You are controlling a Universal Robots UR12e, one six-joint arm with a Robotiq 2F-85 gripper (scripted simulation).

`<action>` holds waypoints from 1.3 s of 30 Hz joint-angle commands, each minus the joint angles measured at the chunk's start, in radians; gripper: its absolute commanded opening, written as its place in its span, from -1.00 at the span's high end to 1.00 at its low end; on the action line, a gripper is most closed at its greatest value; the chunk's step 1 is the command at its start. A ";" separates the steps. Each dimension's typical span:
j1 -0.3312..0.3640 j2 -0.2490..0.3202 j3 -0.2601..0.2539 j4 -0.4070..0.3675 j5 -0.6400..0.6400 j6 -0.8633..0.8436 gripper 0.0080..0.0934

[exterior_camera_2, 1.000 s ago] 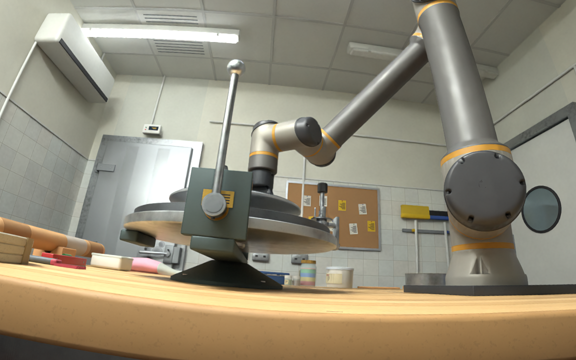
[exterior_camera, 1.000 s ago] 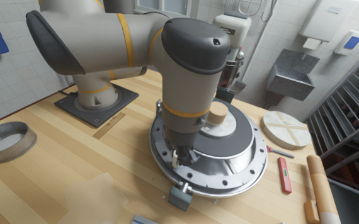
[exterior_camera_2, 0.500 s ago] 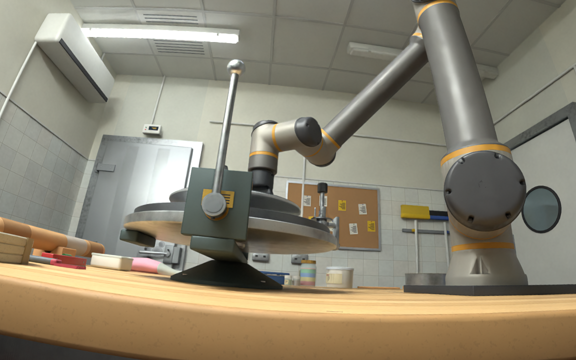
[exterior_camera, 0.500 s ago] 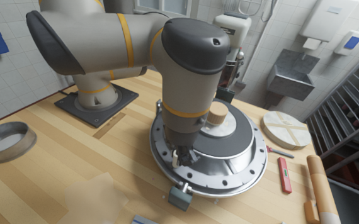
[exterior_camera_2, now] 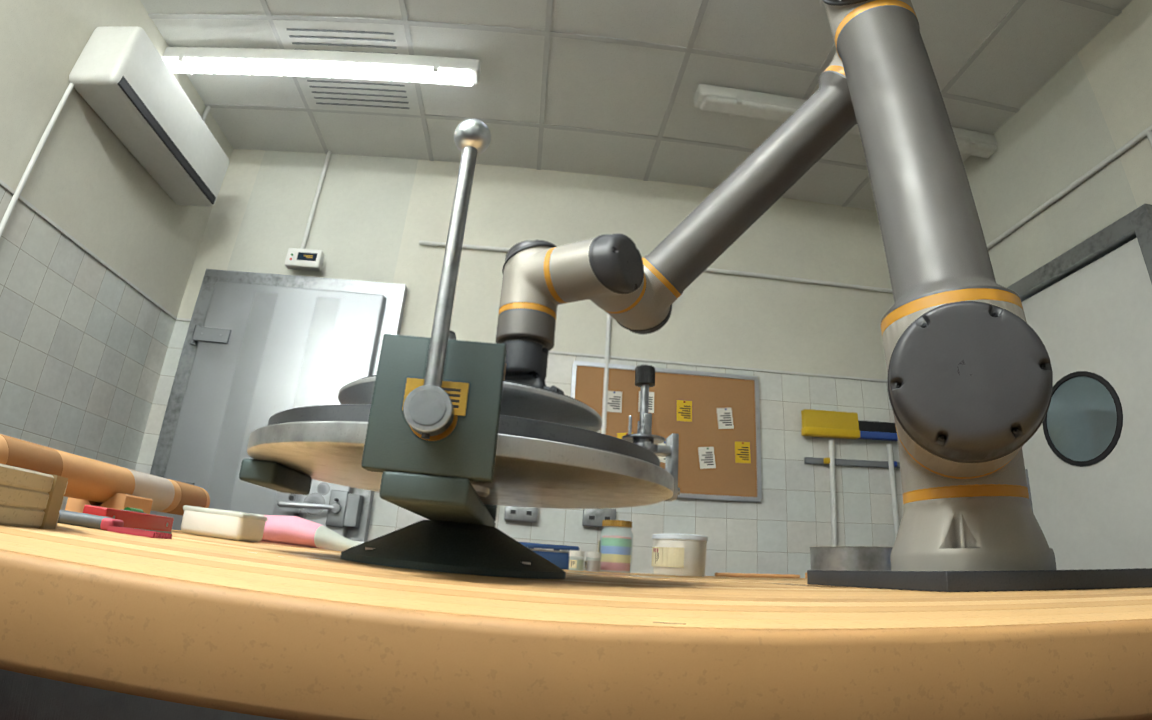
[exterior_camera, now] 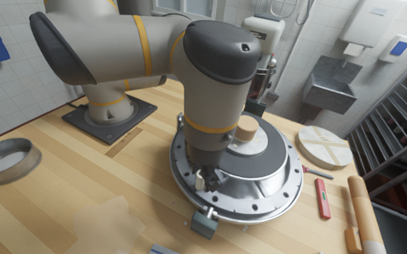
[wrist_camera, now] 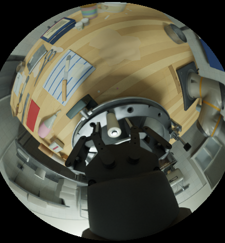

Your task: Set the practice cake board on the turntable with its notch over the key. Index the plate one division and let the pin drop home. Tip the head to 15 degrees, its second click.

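My gripper (wrist_camera: 114,130) is open and holds nothing. It points down at the front-left rim of the index plate (exterior_camera: 236,171), around a cream handle (wrist_camera: 112,124) (exterior_camera: 200,179) that stands up from the plate. The plate is a steel ring with several holes. A dark turntable top (exterior_camera: 254,155) sits on it, carrying a pale round board (exterior_camera: 250,142) with a wooden knob (exterior_camera: 246,127). The index pin sits at the plate's back-left edge. A tall tilt lever (exterior_camera_2: 451,269) with a ball end rises from a green housing (exterior_camera_2: 433,407) at the back.
The arm's own base (exterior_camera: 109,114) stands left of the turntable. A steel pan (exterior_camera: 4,164) lies far left. A round board with a cross (exterior_camera: 323,147), a red level (exterior_camera: 322,198) and a rolling pin (exterior_camera: 365,214) lie on the right. A flour patch (exterior_camera: 104,224) is in front.
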 commanded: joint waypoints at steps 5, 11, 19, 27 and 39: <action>0.000 0.000 -0.001 0.000 0.000 0.000 -0.17; 0.000 0.000 -0.001 0.000 0.000 0.000 -0.17; 0.000 -0.007 -0.005 0.010 0.000 0.000 -0.17; 0.000 -0.046 -0.035 0.078 0.000 0.000 -0.17; 0.000 -0.134 -0.137 0.268 0.000 0.000 -0.17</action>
